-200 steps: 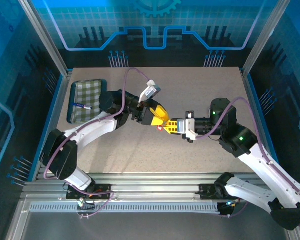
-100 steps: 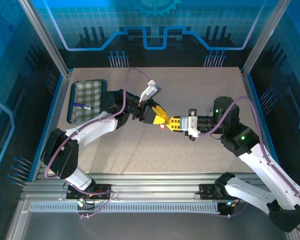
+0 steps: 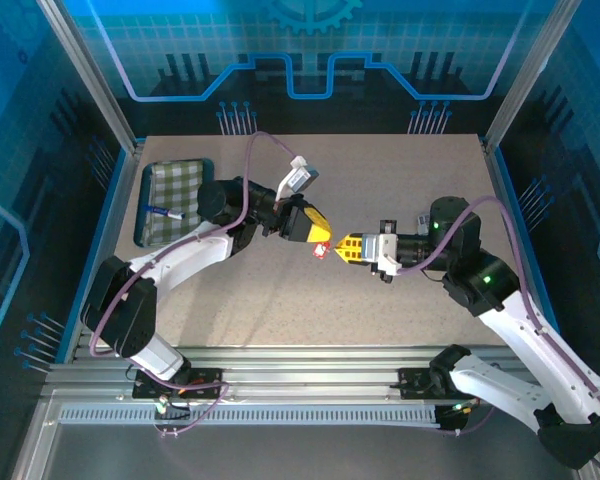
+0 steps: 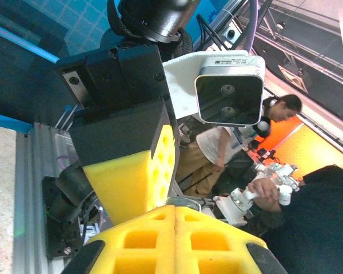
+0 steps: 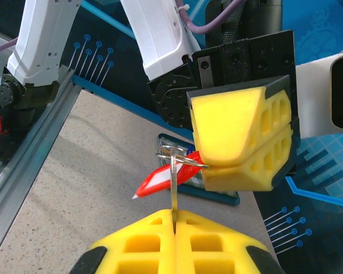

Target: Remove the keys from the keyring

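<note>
Mid-table, our left gripper (image 3: 322, 235) has just clenched on the thin red oblong keyring (image 5: 158, 179); right gripper (image 3: 347, 246) grasps the small grey metal key (image 5: 174, 185), so we reckon both ends are held & ready to pull apart.

Robotics lab: aluminium-framed cell (image 3: 92, 75) with glowing blue panels (image 3: 180, 40), bystanders (image 4: 217, 147) outside.

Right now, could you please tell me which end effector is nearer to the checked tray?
Left. The left end effector, clamped on the red keyring, is mid-table, right of the tray; the right end effector, holding the key, faces it from farther right.
</note>
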